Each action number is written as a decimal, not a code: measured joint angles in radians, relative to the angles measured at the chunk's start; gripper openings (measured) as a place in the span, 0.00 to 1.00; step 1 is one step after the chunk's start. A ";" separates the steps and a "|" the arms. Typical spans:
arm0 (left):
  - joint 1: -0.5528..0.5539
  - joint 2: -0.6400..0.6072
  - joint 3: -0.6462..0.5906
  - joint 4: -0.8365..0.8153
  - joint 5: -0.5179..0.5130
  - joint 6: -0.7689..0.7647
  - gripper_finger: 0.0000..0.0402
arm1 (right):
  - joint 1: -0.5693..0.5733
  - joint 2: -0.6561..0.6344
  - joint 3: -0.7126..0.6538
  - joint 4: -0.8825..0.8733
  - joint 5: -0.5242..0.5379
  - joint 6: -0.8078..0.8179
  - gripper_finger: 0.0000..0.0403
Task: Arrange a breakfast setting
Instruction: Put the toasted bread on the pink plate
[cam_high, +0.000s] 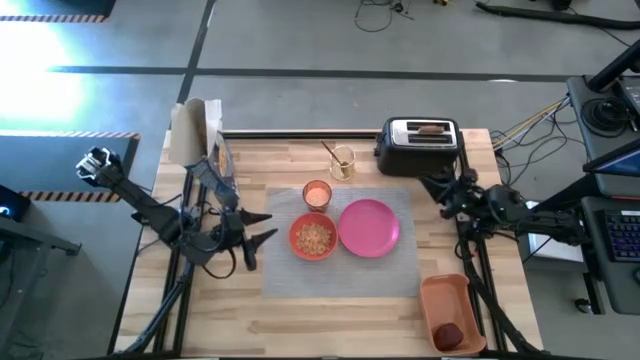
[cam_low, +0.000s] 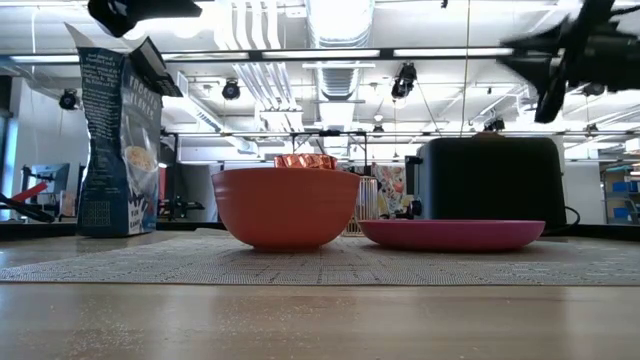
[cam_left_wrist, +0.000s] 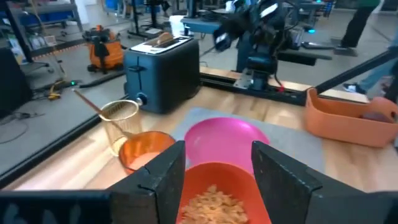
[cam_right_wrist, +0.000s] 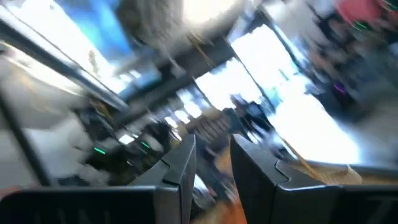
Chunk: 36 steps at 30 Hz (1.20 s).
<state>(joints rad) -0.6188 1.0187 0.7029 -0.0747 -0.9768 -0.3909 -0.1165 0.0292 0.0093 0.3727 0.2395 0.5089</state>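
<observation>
Landmark for all positions: the orange-red bowl (cam_high: 313, 238), which sat on the grey mat (cam_high: 390, 270) near the middle of the wooden table (cam_high: 300, 320), holding pale cereal flakes.

Pink plate (cam_high: 369, 227): on the mat, just beside the bowl on the toaster side, rims close; whether they touched could not be told. Plate surface bare.

Small orange cup (cam_high: 317, 194): just behind the bowl, toward the table's far edge.

Clear glass (cam_high: 343, 162) with a thin stick-like handle leaning in it: farther back than the cup, off the mat. Whether that handle was the gold spoon could not be told.

Toaster (cam_high: 420, 145): well beyond the plate from the bowl, at the far edge, with a brown toast slice (cam_high: 431, 128) showing in one slot.

Orange tray (cam_high: 452, 310): well apart from the bowl, at the near right corner, with the dark red fruit (cam_high: 451, 333) inside it.

Cereal bag (cam_high: 196, 130): upright, at the far left corner from the bowl.

Left gripper (cam_high: 262, 226): just beside the bowl on the side away from the plate, above the table. Its fingers (cam_left_wrist: 163, 180) stood spread with the bowl seen between them in the wrist view; nothing pinched.

Right gripper (cam_high: 436, 186): raised near the toaster, well apart from the bowl. Fingers (cam_right_wrist: 177, 168) parted by a narrow gap, nothing visible between them.
</observation>
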 joint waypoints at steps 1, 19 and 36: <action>0.003 -0.005 -0.001 -0.001 0.003 0.009 0.40 | 0.000 0.000 0.000 0.045 -0.020 -0.013 0.23; 0.095 -0.116 -0.097 0.025 -0.008 0.083 0.35 | 0.000 0.331 0.566 -0.869 0.408 -0.063 0.23; 0.244 -0.130 -0.098 0.026 0.129 0.173 0.35 | -0.009 0.665 1.016 -1.390 0.398 -0.264 0.50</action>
<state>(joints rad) -0.3749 0.8883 0.6044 -0.0485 -0.8473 -0.2176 -0.1250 0.6946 1.0250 -1.0171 0.6375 0.2449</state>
